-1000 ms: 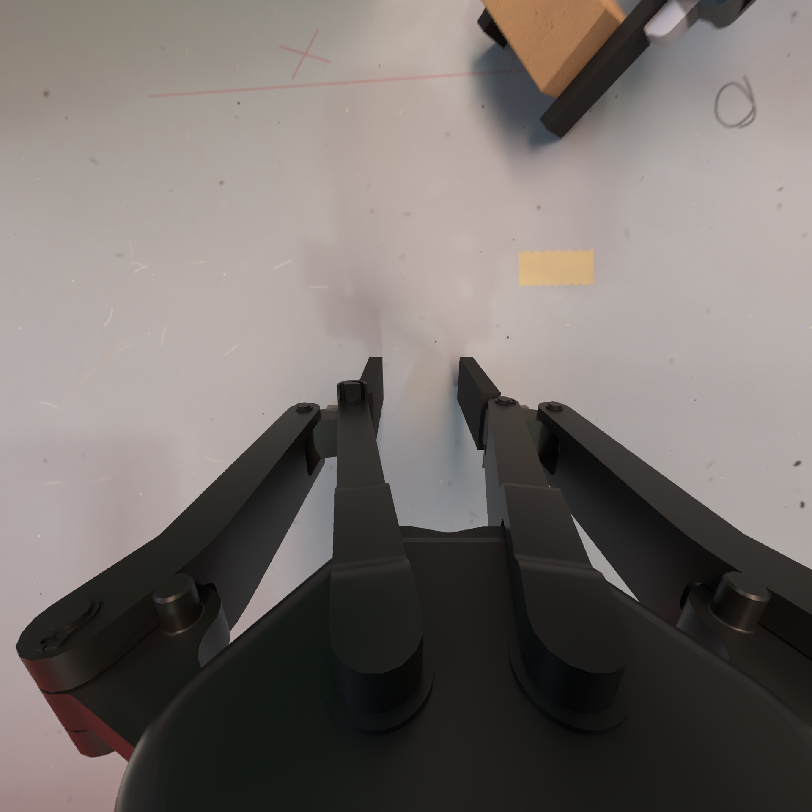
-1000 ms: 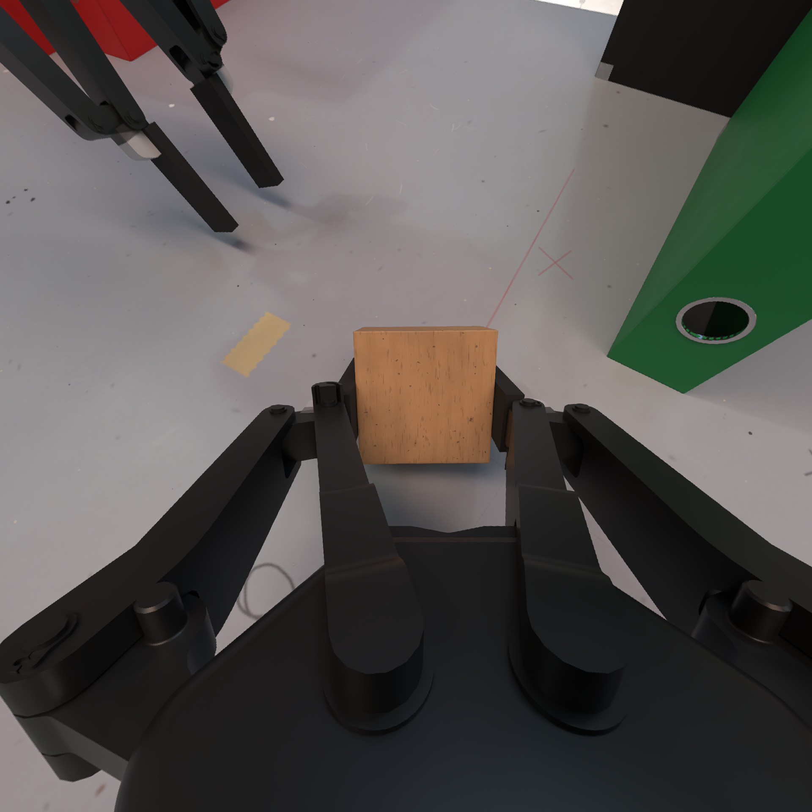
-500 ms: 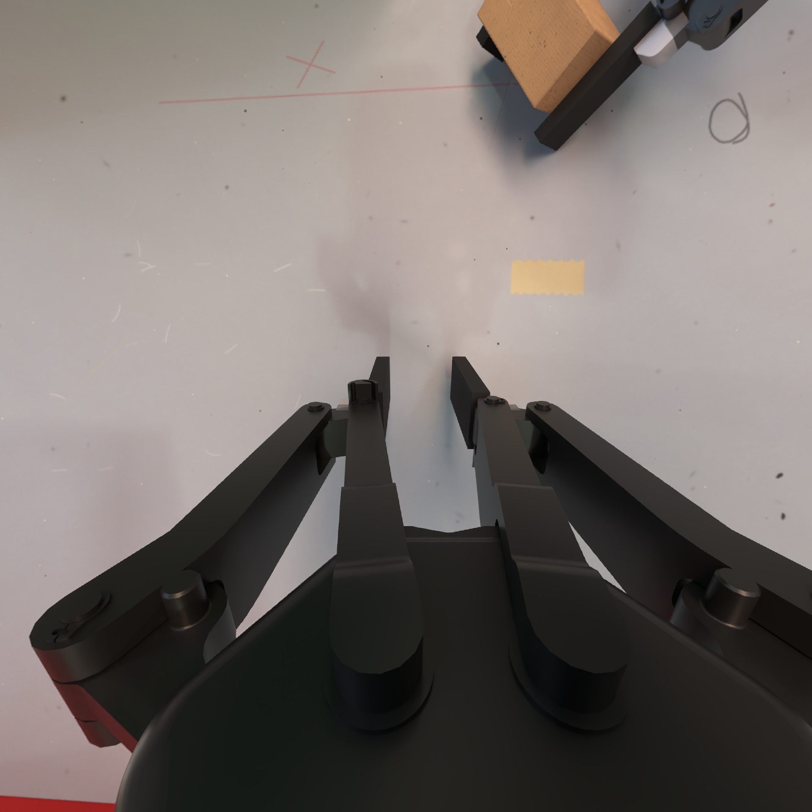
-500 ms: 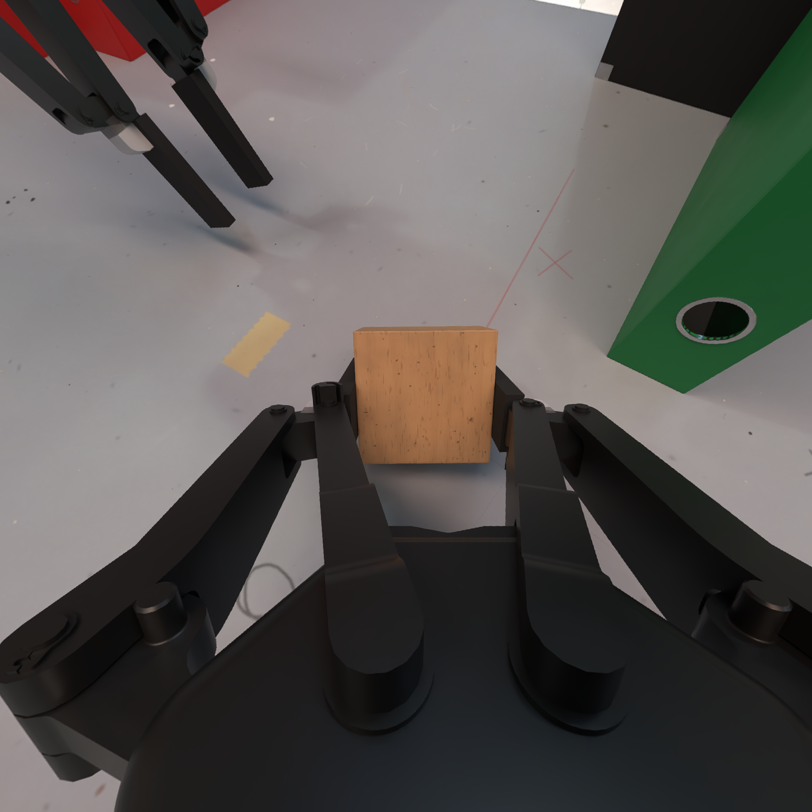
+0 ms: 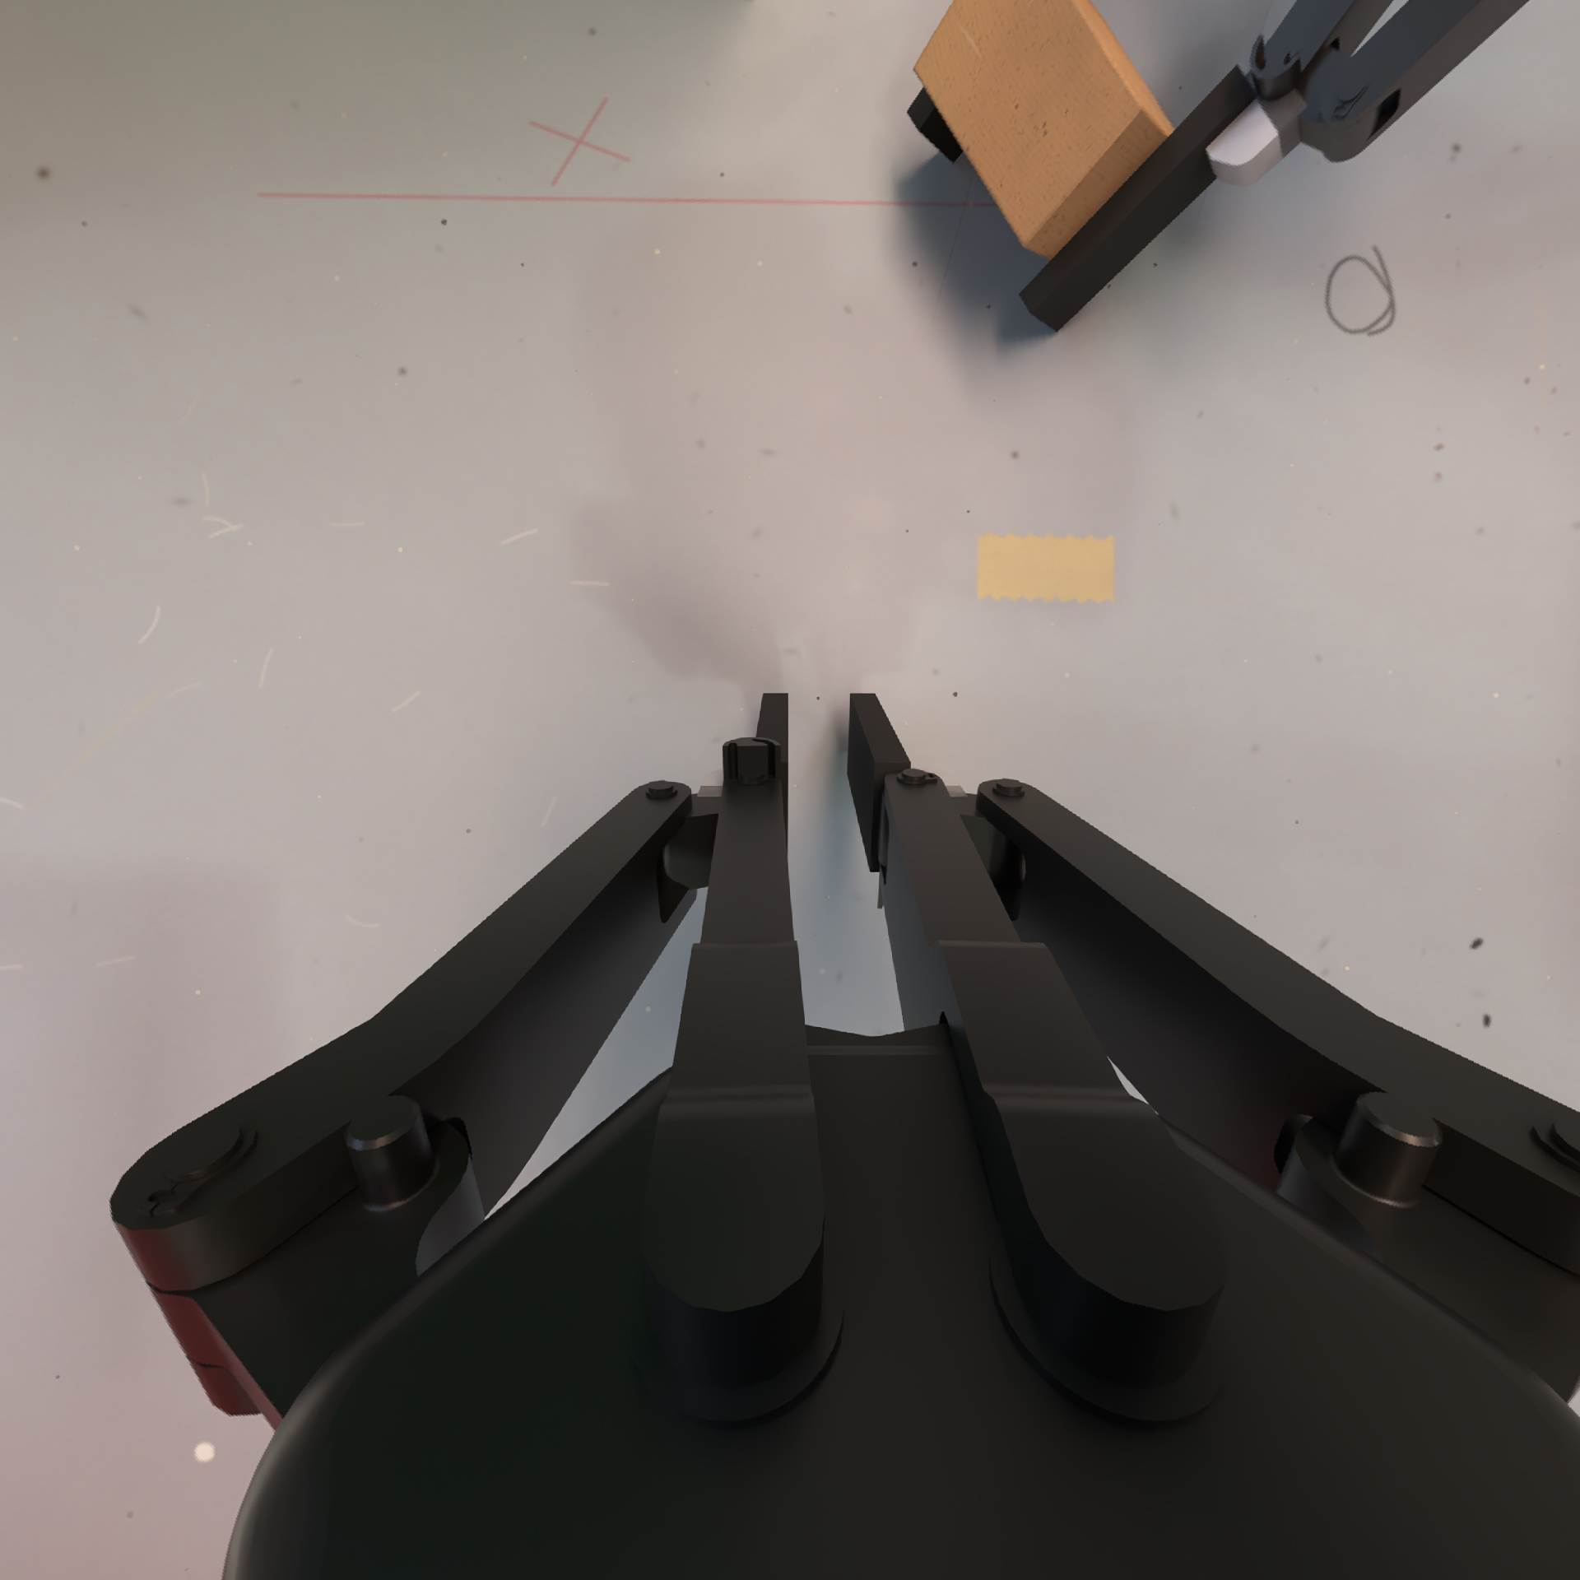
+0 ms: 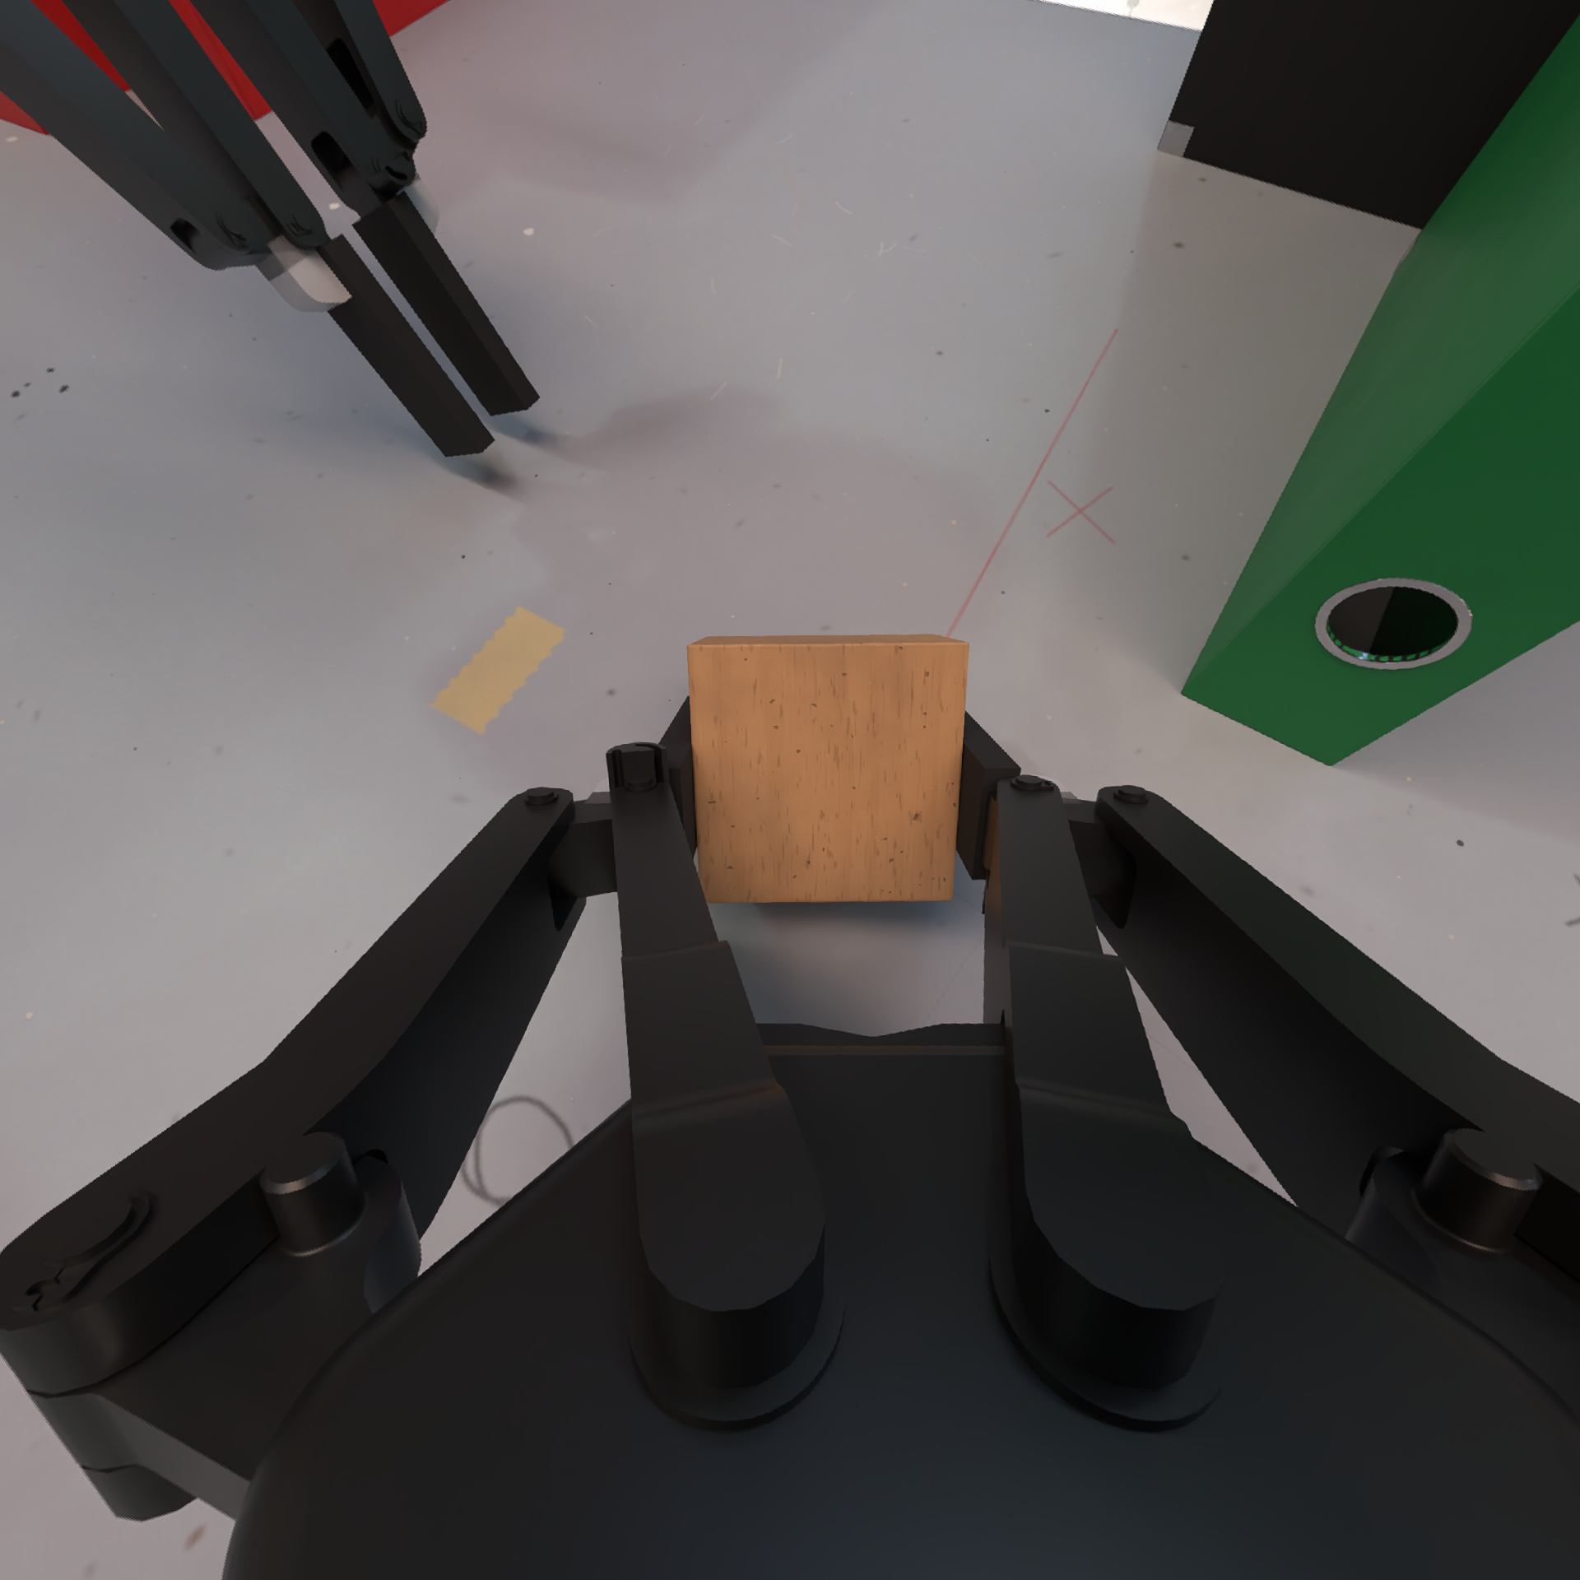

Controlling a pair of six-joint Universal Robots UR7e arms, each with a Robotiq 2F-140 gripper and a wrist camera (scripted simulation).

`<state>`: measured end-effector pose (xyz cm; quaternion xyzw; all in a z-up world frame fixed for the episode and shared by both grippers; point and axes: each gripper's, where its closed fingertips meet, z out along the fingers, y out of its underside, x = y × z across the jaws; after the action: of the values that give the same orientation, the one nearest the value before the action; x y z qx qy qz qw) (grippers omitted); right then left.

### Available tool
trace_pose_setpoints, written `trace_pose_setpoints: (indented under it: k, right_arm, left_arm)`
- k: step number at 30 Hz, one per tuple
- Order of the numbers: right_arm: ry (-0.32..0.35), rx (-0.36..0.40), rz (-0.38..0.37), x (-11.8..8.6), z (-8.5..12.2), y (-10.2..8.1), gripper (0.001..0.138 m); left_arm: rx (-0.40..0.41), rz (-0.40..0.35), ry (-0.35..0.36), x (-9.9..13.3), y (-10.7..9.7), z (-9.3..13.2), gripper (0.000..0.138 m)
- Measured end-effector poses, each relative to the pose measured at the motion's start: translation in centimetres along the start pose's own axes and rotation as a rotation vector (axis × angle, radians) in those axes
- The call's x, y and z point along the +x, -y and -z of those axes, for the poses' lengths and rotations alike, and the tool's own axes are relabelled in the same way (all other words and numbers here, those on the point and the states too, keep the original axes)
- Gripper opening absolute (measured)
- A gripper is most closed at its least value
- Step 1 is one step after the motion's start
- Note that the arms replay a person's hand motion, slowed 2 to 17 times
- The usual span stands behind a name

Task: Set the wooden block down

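The wooden block is a light brown cube held between the fingers of my right gripper, which is shut on its two sides. It hangs low over the grey table; I cannot tell whether it touches. In the left wrist view the block and the right gripper sit at the top right. My left gripper is empty, its fingers almost together with a thin gap, pointing down at bare table. It also shows in the right wrist view, at the far left of the block.
A green box with a round hole stands at the right, with a black box behind it. A tan tape patch lies left of the block. A thin red line and cross mark the table. Something red is at the far left.
My left gripper's fingers have drawn closer together, and its view has shifted slightly toward the block. The right gripper and the block have not moved.
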<state>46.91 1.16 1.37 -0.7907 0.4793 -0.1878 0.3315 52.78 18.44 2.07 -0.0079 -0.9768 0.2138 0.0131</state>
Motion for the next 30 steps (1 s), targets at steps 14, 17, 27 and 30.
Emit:
trace_pose_setpoints:
  k: [14,17,27,30]
  right_arm:
    - [0.0,0.0,0.0,0.0,0.0,0.0,0.065]
    - [0.0,0.0,0.0,0.0,-0.01,0.0,0.065]
    - [0.0,0.0,0.0,0.0,0.0,0.0,0.065]
    - [0.0,0.0,0.0,0.0,0.0,0.0,0.065]
  left_arm:
    - [-0.047,-0.096,0.054,-0.41,-0.55,-0.26,0.002]
    - [-0.056,-0.137,0.067,-0.37,-0.56,-0.27,0.001]
    - [-0.086,-0.235,0.065,-0.42,-0.93,-0.09,0.001]
    - [-0.083,-0.242,0.064,-0.57,-1.09,0.0,0.001]
